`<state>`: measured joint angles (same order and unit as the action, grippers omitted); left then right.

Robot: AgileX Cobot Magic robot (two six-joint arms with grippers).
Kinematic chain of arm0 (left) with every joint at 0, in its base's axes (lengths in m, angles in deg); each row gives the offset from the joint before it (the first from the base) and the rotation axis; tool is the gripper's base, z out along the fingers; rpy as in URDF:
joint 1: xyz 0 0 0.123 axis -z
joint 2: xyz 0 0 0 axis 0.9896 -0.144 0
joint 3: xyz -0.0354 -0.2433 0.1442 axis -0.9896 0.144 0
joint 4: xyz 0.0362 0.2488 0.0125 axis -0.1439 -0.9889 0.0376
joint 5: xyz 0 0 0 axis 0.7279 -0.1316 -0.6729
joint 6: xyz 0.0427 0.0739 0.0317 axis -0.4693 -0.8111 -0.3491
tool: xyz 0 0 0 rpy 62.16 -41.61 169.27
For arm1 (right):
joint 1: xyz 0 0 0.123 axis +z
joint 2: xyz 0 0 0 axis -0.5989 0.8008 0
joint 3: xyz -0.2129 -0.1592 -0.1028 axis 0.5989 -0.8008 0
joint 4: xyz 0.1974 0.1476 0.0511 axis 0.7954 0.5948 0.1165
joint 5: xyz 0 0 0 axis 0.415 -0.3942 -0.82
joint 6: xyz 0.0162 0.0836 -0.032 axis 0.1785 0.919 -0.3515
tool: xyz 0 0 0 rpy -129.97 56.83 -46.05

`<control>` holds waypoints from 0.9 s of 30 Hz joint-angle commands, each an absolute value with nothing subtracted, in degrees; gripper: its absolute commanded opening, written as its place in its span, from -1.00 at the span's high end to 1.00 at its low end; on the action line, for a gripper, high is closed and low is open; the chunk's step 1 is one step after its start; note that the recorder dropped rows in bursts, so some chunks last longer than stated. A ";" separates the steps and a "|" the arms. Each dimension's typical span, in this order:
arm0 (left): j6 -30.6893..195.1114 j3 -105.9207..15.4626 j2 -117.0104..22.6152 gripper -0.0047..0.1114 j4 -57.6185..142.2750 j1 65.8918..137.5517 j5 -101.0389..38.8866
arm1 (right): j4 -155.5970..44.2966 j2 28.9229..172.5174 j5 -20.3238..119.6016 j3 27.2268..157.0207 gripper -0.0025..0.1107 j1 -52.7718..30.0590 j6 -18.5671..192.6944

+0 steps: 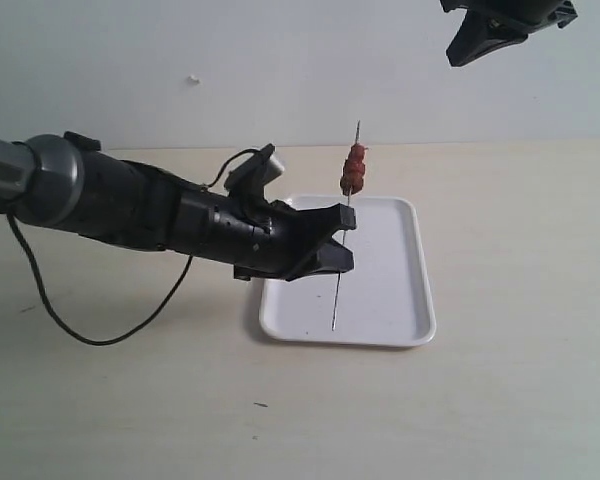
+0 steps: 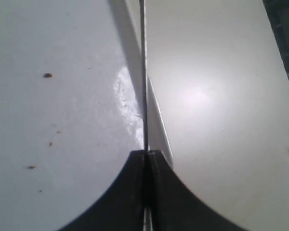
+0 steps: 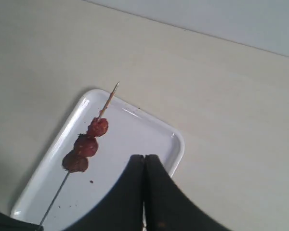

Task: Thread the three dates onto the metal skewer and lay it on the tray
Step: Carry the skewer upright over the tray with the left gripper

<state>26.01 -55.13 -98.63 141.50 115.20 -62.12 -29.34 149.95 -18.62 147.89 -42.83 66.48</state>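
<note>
My left gripper (image 1: pixel 344 232) is shut on the metal skewer (image 1: pixel 338 285), holding it nearly level over the white tray (image 1: pixel 405 300). The near tip of the rod hangs over the tray floor. Three red-brown dates (image 1: pixel 354 168) are threaded in a row near the rod's far end. In the left wrist view the skewer (image 2: pixel 144 72) runs straight out from the closed left gripper (image 2: pixel 146 153) over the tray (image 2: pixel 62 120). The right gripper (image 1: pixel 485 45) hovers high at the back right, shut and empty. Its wrist view shows the right gripper (image 3: pixel 145 157), the dates (image 3: pixel 86 144), the skewer (image 3: pixel 55 202) and the tray (image 3: pixel 149 139) below.
The tray lies on a pale wooden tabletop (image 1: pixel 510 400). A black cable (image 1: pixel 100 335) hangs in a loop above the table at the left, under the left arm. Small dark crumbs (image 2: pixel 47 75) speckle the tray floor.
</note>
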 commanded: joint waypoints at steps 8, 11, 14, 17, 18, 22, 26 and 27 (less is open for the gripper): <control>35.90 -61.48 -106.66 0.92 142.28 115.34 -66.79 | -28.66 138.25 3.74 127.00 0.96 -37.21 63.49; 37.47 -61.48 -106.79 0.92 140.72 115.34 -67.05 | -29.23 134.88 10.42 122.28 0.96 -33.89 62.16; 37.44 -61.48 -106.79 0.92 139.64 115.34 -67.85 | -30.20 132.18 14.36 118.53 0.96 -31.89 62.16; 37.44 -61.36 -106.79 0.90 139.00 115.34 -68.44 | -30.37 129.79 17.51 115.55 0.96 -31.10 61.95; 37.44 -61.36 -106.79 0.84 138.36 115.34 -68.44 | -30.37 129.08 18.41 114.67 0.96 -31.10 61.95; 37.44 -61.36 -106.79 0.39 137.14 115.34 -68.87 | -30.37 126.76 20.77 111.65 0.96 -31.10 61.95; 37.44 -61.36 -106.79 -0.06 137.15 115.34 -68.87 | -30.23 126.02 20.22 110.58 0.96 -31.10 62.33; 37.44 -61.36 -106.79 -0.11 137.03 115.34 -68.87 | -30.23 125.87 20.08 110.32 0.96 -31.10 62.33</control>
<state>37.37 -60.97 -106.92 137.22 115.20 -68.10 -30.01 126.66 19.55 111.19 -31.33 62.71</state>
